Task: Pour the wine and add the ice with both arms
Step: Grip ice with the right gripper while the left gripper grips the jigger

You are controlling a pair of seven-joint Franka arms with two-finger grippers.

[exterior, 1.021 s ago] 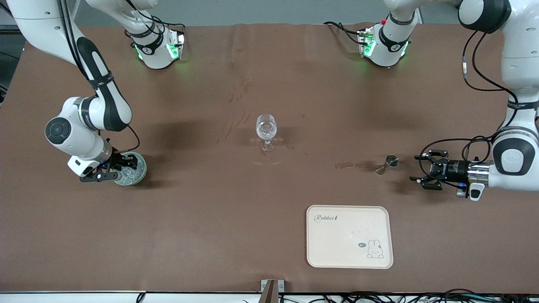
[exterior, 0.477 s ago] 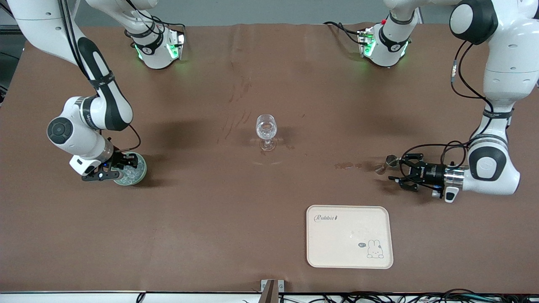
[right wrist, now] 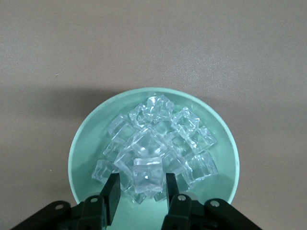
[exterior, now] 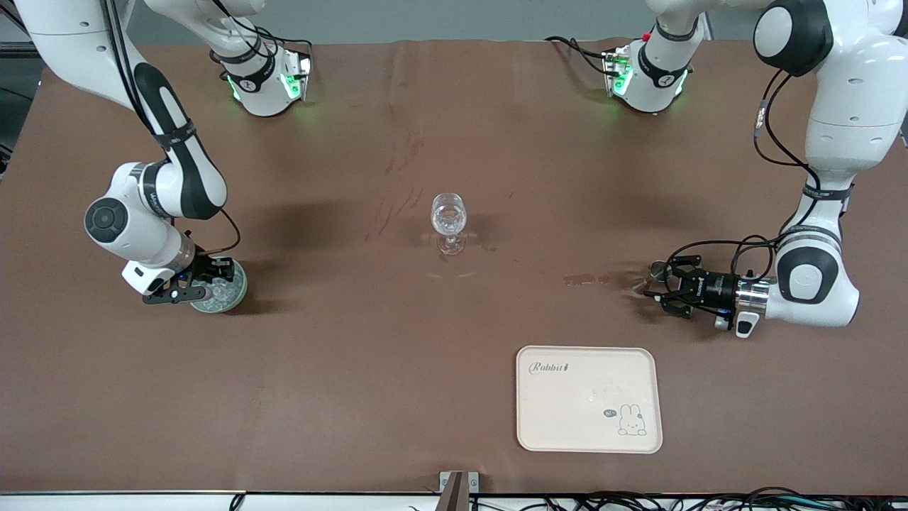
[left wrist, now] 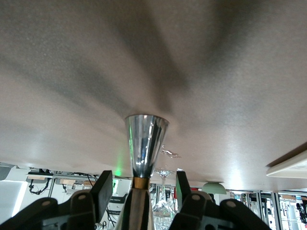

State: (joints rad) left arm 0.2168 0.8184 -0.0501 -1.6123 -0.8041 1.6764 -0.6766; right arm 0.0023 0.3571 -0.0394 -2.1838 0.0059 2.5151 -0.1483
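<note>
Right gripper [right wrist: 139,191] over the bowl [right wrist: 86,143], fingers spread around one ice [right wrist: 146,175] cube. Left gripper [left wrist: 141,191] open around the metal cup [left wrist: 145,143] well in from the table edge.

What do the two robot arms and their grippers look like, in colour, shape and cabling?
Both arms, the right arm and the left arm, have rounded white jointed shells with black joint bands and loose dark cables. Their bases glow green. The right gripper and the left gripper are small, black and two-fingered; the left one has a silver collar at its wrist.
</note>
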